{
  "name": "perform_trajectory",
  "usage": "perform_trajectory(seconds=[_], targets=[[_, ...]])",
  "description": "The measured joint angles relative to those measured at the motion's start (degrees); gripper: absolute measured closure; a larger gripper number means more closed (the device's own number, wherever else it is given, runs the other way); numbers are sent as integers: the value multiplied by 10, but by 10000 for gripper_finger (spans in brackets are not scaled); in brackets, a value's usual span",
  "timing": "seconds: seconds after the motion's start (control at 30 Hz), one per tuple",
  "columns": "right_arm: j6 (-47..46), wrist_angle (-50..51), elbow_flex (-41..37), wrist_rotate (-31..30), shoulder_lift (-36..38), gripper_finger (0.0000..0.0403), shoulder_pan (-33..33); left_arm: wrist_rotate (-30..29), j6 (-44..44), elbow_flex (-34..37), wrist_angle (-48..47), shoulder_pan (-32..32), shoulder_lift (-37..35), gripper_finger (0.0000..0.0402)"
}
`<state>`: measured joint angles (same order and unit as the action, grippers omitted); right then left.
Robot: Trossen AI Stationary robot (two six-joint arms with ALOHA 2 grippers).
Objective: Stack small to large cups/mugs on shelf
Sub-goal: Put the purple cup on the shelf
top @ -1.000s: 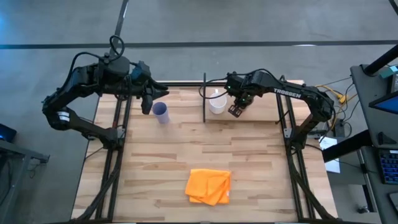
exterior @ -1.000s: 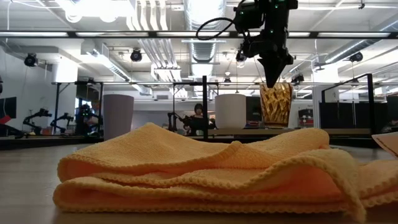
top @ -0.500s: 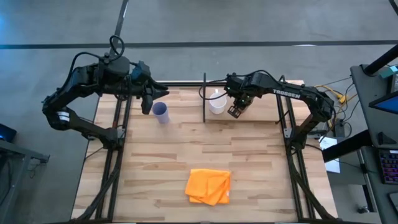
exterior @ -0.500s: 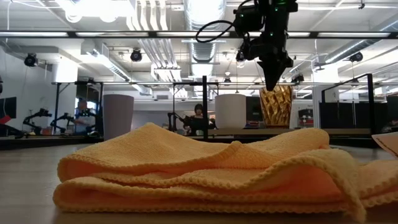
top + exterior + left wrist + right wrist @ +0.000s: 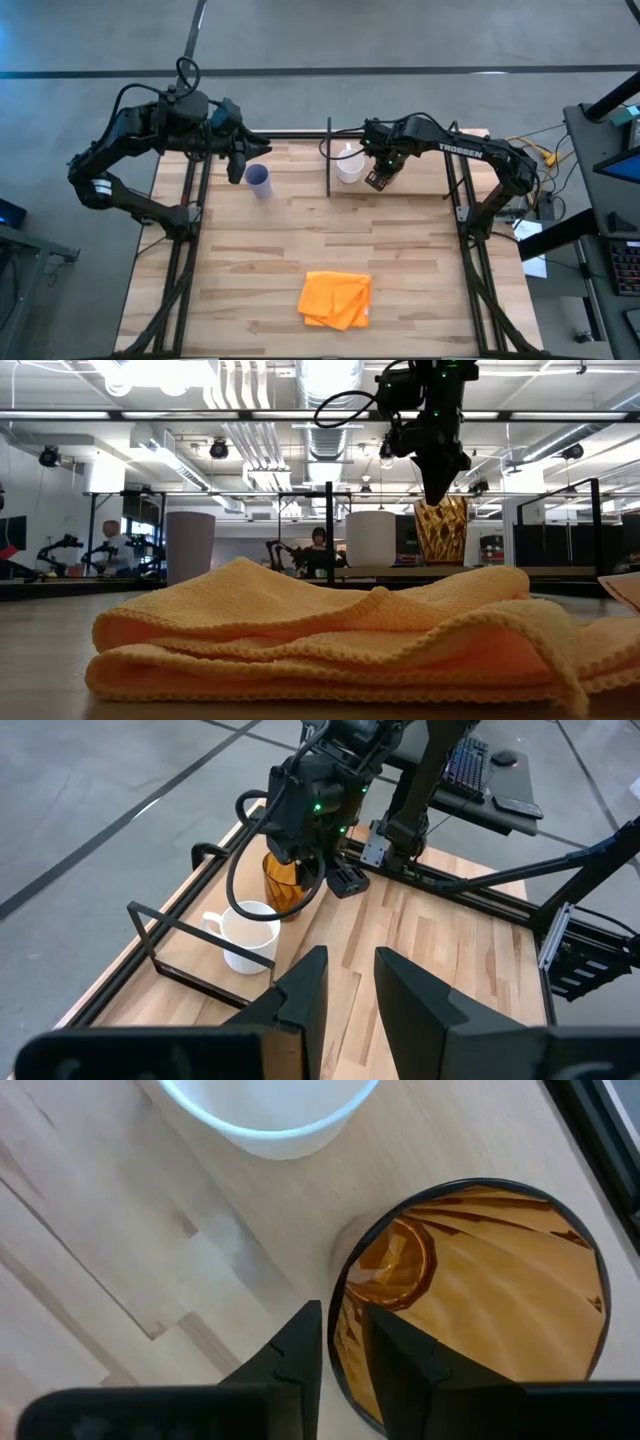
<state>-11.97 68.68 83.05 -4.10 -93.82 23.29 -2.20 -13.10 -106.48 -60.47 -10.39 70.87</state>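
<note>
Since one second ago, the amber cup (image 5: 442, 530) has come down a little in the low view, and now it stands beside the white mug (image 5: 370, 539) on the shelf (image 5: 420, 571), with its foot at the level of the board. Everything else has stayed in its place.

The right gripper (image 5: 437, 490) hangs directly over the amber cup, with the fingertips at the rim. In the right wrist view one finger (image 5: 300, 1342) is outside the wall of the cup (image 5: 480, 1295) and the other is inside, and the claw is opening around the wall (it is a narrow gap, with only the wall between the fingers). The white mug (image 5: 265, 1115) is just beside the cup in this view, and the two do not touch.

From above, the right gripper (image 5: 378, 176) is at the right of the white mug (image 5: 349, 165), and both are at the right of the thin black divider (image 5: 329, 158) of the shelf (image 5: 420, 183). The left wrist view shows the same order: the handle of the mug (image 5: 247, 933) points to the divider, and the amber cup (image 5: 285, 882) is behind the mug under the dark right arm.

The left gripper (image 5: 237, 170) waits at the far left part of the table (image 5: 250, 260), high up and clear of the lavender tumbler (image 5: 259, 181). Its fingers (image 5: 305, 990) are parted, with nothing between them. The tumbler (image 5: 190, 547) stands upright on the table, well apart from the shelf. An orange cloth (image 5: 336, 298) lies crumpled near the front edge of the table.
</note>
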Motion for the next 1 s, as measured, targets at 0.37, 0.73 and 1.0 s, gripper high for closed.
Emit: perform_trajectory(seconds=[0.37,0.73,1.0], targets=[[-13,21,40,0,22,329,0,0,0,9,-1,0,3,330],[-58,109,167,6,52,327,-19,-132,-22,27,-213,0,23,330],[-80,108,240,14,64,335,-55,-132,-49,108,-223,-3,71,330]])
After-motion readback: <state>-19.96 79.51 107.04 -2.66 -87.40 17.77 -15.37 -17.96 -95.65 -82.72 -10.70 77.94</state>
